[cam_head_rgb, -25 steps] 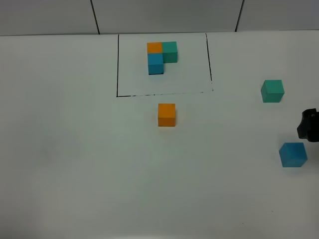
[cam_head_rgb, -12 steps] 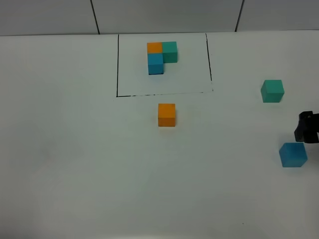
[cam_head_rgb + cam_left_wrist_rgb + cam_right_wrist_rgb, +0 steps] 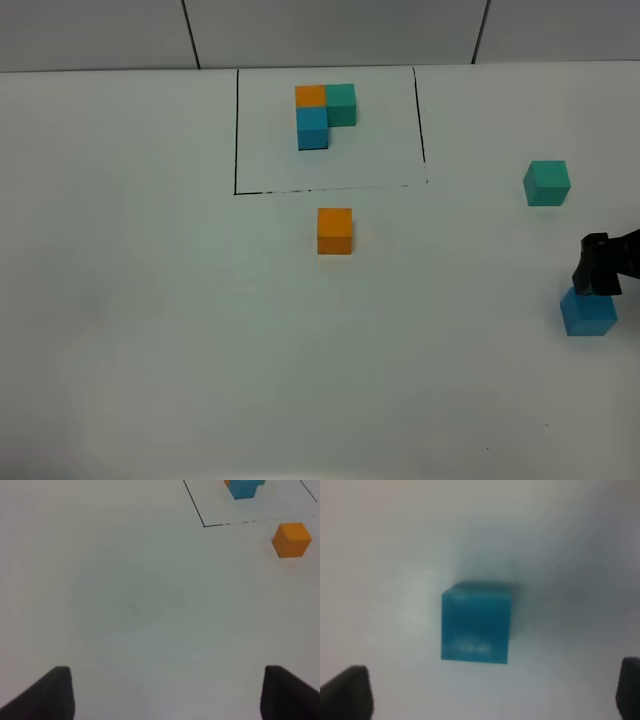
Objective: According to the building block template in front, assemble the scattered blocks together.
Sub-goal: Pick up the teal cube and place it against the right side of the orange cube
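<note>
Right fingers (image 3: 345,695) spread wide, empty, over blue cube (image 3: 476,624). Left fingers (image 3: 50,695) open, empty. Cube likely light, rigid, smooth: pinch opposite flat faces, mid-height.

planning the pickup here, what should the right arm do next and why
Probably lower the right gripper straight down around the sky-blue cube, then close. Its jaws stand wide open with nothing held, and the wrist view shows the cube sitting between the fingertips. The cube lies apart from the orange cube, which waits just outside the framed template.
</note>
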You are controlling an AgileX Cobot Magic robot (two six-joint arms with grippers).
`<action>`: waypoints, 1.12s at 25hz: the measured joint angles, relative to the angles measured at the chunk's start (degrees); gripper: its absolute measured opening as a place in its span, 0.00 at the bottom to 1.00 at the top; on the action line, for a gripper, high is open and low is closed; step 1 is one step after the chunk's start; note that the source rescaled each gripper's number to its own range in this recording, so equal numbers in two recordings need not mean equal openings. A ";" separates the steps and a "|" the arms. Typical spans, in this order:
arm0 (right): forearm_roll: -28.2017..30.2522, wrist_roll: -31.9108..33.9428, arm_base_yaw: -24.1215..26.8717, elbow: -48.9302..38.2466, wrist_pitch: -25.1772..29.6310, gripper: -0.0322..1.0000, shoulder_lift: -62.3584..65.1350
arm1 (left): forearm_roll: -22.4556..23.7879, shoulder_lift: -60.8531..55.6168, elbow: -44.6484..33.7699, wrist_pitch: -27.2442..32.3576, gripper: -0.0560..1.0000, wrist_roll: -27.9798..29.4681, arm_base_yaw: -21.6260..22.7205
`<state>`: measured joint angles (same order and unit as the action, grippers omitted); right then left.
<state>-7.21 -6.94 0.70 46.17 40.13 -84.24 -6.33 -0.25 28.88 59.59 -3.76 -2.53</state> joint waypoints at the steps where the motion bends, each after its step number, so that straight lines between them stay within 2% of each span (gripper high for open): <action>1: 0.00 0.05 -0.23 0.00 -0.06 1.00 0.00 | 0.00 0.00 0.00 0.00 0.70 0.00 0.00; 16: 1.41 1.52 -0.35 0.00 -0.32 1.00 -3.98 | 0.00 0.00 0.00 0.00 0.70 0.00 0.00; 20: 1.41 0.47 -0.35 0.18 -1.84 1.00 -4.71 | 0.00 0.00 0.00 0.00 0.70 0.00 0.00; 28: 1.52 -1.28 -0.35 7.06 -3.95 1.00 -9.80 | 0.00 0.00 0.00 0.00 0.70 0.00 0.00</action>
<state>-5.69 -8.22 0.34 53.23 36.18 -94.04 -6.33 -0.25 28.88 59.59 -3.76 -2.53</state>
